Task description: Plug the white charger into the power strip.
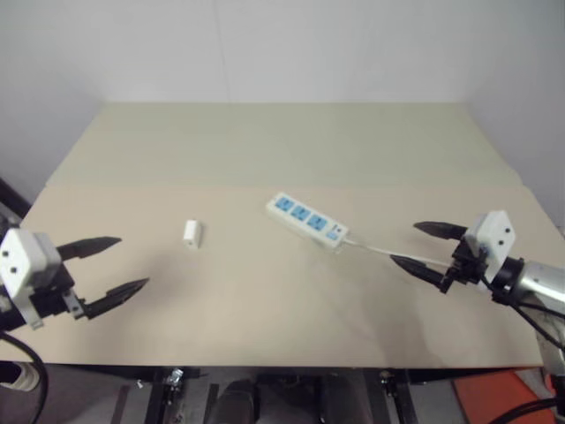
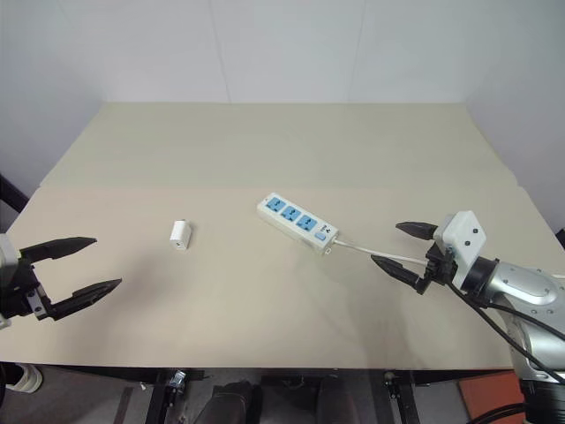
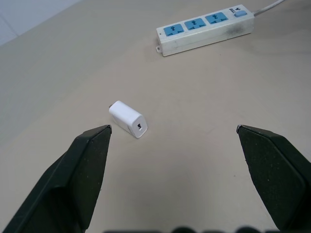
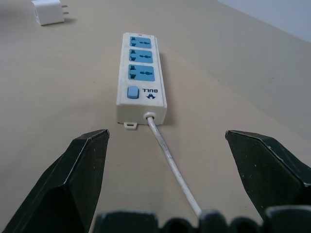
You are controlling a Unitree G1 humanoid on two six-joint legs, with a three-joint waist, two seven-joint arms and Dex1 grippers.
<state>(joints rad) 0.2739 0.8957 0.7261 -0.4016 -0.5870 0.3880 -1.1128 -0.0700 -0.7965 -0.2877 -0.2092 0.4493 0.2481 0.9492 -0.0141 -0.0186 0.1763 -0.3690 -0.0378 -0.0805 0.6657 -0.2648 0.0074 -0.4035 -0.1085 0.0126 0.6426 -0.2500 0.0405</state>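
Hovering over the near edge of the beige table, the left gripper has its two black fingers spread wide apart with nothing between them. At the near right, the right gripper is likewise spread wide and empty, poised above the thin white cord, which passes between its fingers without touching either of them. Farther in, left of centre, the white charger lies on its side on the tabletop, well apart from both grippers, its two prongs pointing sideways rather than down. Beyond it and to its right, the power strip rests flat and diagonal, three blue socket faces up and unoccupied, its blue switch at the end where the cord leaves.
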